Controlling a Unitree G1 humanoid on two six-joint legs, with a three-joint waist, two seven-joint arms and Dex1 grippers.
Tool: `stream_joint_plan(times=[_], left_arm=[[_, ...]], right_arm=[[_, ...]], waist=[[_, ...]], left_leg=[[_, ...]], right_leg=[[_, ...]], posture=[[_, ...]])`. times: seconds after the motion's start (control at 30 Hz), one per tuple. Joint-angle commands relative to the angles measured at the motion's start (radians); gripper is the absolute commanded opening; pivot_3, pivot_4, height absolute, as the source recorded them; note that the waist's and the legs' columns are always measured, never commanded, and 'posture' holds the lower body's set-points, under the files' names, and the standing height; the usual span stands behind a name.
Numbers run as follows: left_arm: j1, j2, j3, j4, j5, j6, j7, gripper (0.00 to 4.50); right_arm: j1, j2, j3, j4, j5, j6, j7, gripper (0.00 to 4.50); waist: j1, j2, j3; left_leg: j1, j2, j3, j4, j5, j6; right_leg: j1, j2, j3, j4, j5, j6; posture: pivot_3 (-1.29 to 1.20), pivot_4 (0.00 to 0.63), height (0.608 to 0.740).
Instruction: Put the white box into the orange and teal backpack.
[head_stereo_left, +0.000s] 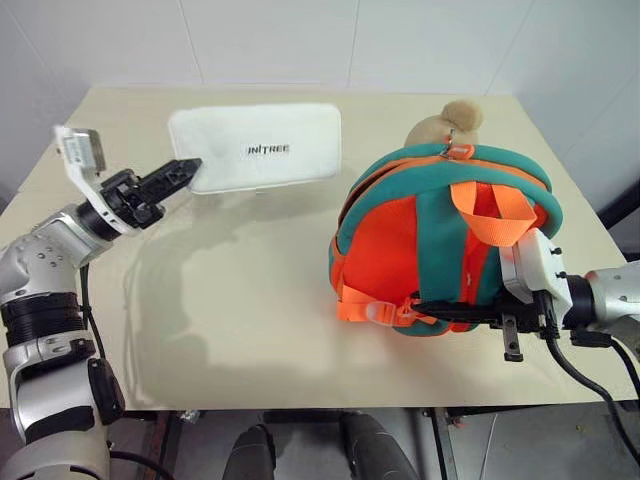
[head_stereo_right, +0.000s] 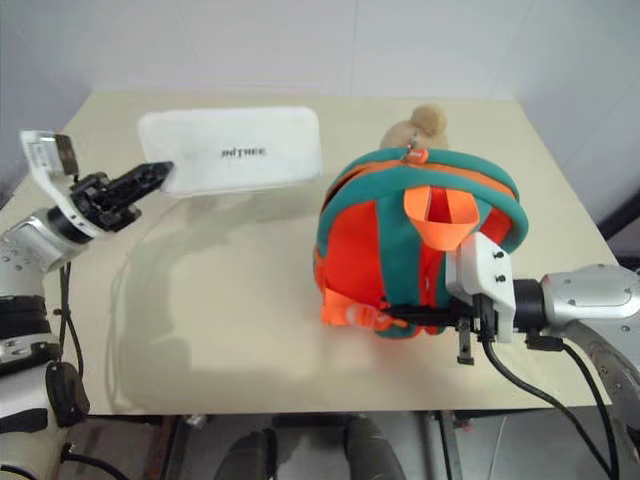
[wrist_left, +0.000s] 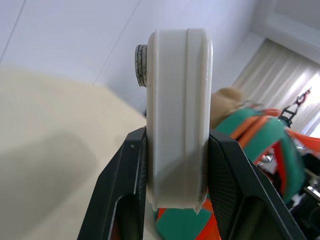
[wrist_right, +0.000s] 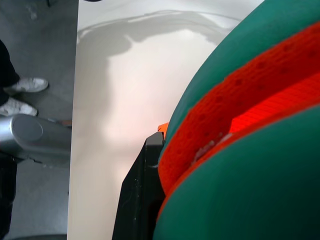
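Fingers (wrist_left: 125, 190) of left gripper (head_stereo_left: 185, 172) pinching white box (head_stereo_left: 258, 147) by one short end, held on edge and lifted above table (head_stereo_left: 250, 300), over its far left part. Right gripper (head_stereo_left: 470, 315) clamped shut on lower edge of orange and teal backpack (head_stereo_left: 440, 240), standing upright on right side of table, tan plush charm (head_stereo_left: 445, 122) behind its top.

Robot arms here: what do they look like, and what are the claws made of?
Each arm is a chain of silver-grey metal segments with black joints and loose black cables. A white block sits at each wrist. The left claw and the right claw each have two flat black fingers, wedge-shaped and matte.
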Motion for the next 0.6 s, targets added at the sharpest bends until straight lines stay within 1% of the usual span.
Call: stream_joint_plan(times=[0.03, 0.13, 0.43, 0.6], left_arm=[[0.035, 0.023, 0.05, -0.122, -0.056, -0.023, -0.002, 1.32], [0.052, 0.029, 0.085, -0.18, -0.102, -0.01, 0.019, 1.32], [0.164, 0.108, 0.127, -0.337, -0.196, 0.048, 0.019, 1.32], [0.218, 0.116, 0.152, -0.425, -0.276, 0.09, 0.052, 1.32]], right_arm=[[-0.007, 0.0, -0.005, 0.02, -0.009, -0.022, 0.006, 0.13], [-0.018, 0.003, -0.005, 0.034, 0.009, -0.014, 0.008, 0.13], [-0.074, 0.004, 0.027, 0.069, 0.017, 0.01, 0.008, 0.13], [-0.104, -0.003, 0.05, 0.083, 0.018, 0.018, 0.02, 0.13]], waist=[[0.0, 0.0, 0.0], [-0.001, 0.0, 0.0], [-0.005, 0.0, 0.0], [-0.006, 0.0, 0.0]], left_leg=[[0.001, 0.0, 0.0, 0.0, 0.0, 0.0], [0.001, 0.0, 0.0, 0.0, 0.0, 0.0], [0.002, 0.0, 0.0, -0.001, 0.0, 0.0], [0.003, 0.0, 0.0, -0.001, 0.0, 0.0]], right_leg=[[0.001, 0.0, 0.0, 0.0, 0.0, 0.0], [0.001, 0.0, 0.0, 0.0, 0.0, 0.0], [0.002, 0.0, 0.0, 0.0, 0.0, -0.001], [0.002, 0.0, 0.0, -0.001, 0.0, -0.001]], posture=[[0.0, 0.15, 0.74], [0.0, 0.15, 0.74], [0.0, 0.15, 0.74], [0.0, 0.15, 0.74]])
